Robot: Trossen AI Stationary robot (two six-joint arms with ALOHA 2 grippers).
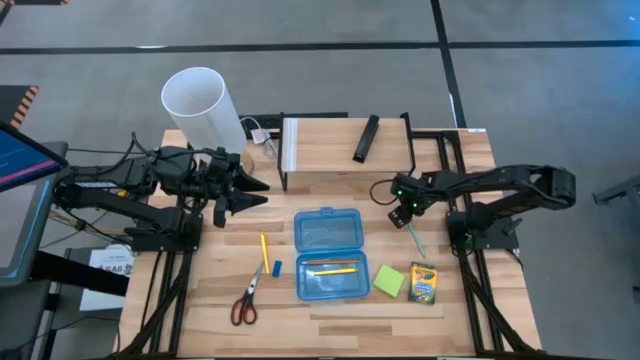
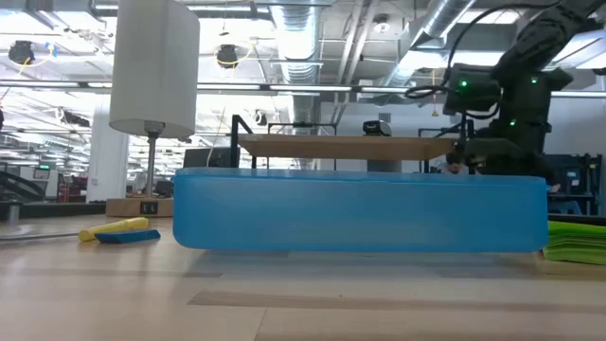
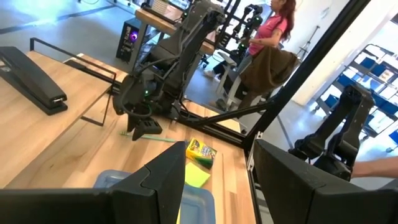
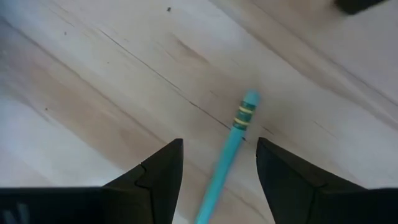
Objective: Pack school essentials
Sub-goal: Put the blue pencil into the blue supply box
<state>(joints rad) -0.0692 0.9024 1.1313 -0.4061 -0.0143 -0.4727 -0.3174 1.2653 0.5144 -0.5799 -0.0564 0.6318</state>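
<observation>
An open blue pencil case [image 1: 327, 252] lies flat mid-table with an orange pencil [image 1: 330, 267] inside. To its left lie a yellow pencil [image 1: 265, 250], a tiny blue eraser [image 1: 276, 267] and red-handled scissors [image 1: 245, 302]. To its right sit the green sticky-note pad [image 1: 388, 281] and the crayon box [image 1: 423, 284]. The pale green pencil [image 4: 233, 140] lies flat on the wood right of the case. My right gripper [image 4: 219, 168] hovers over the pencil's far end, open, one finger on either side of it. My left gripper [image 1: 255, 192] waits open, left of the case's far end.
A tall white cylinder [image 1: 205, 108] stands at the far left on a small base. A wooden shelf on a black frame [image 1: 345, 150] spans the far edge, with a slim black bar [image 1: 366, 138] on it. Bare wood lies along the near edge. A person [image 3: 268, 34] is in the room beyond.
</observation>
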